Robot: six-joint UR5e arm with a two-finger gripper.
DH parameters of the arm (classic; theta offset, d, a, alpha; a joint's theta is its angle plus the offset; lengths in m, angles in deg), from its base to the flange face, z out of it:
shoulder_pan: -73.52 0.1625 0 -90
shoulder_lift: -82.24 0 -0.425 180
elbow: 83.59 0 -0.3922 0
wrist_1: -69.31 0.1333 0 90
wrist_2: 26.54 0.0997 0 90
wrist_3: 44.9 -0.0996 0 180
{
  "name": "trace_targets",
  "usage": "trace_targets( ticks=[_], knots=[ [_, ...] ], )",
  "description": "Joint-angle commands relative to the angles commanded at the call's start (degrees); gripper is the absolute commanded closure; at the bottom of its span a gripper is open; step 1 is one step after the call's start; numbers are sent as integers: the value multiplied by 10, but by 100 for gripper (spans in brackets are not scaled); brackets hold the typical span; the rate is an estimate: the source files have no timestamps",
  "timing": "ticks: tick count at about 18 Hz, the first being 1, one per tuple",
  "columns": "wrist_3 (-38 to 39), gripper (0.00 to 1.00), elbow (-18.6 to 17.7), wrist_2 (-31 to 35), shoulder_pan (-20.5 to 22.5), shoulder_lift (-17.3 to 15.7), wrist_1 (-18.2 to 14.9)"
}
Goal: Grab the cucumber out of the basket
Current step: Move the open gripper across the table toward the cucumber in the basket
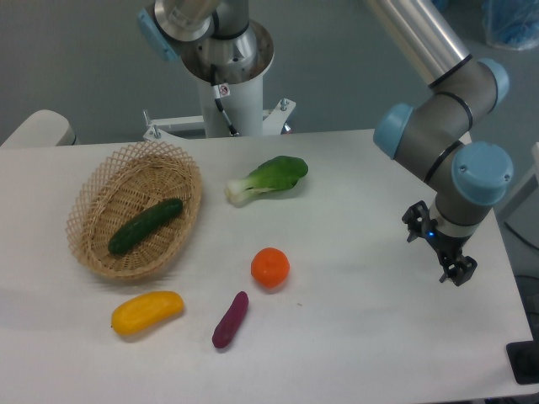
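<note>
Cucumber (pixel 145 225) lying diagonally inside basket (pixel 93 202) at table's (pixel 362 337) nine o'clock; gripper (pixel 450 268) near three o'clock edge, well apart, jaws wide open.

Dark green cucumber (pixel 145 225) in tan basket (pixel 93 195) (open lattice rim), purple sweet potato (pixel 230 320)

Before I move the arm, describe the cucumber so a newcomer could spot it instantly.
Find the oval tan wicker basket on the table's left side, the largest item there. Lying diagonally inside it is the smooth dark green cucumber, the only thing in the basket. The leafy green bok choy with its white stem lies outside, on the table.
</note>
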State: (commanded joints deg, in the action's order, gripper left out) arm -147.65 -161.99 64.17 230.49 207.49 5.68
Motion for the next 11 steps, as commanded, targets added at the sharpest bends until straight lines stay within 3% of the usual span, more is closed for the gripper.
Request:
trace_targets(
  ticks=[6,11],
  knots=[
    [6,0,-5,0,-14,-4,-2],
    [10,0,-35,-4,-14,-18,-1]
  ],
)
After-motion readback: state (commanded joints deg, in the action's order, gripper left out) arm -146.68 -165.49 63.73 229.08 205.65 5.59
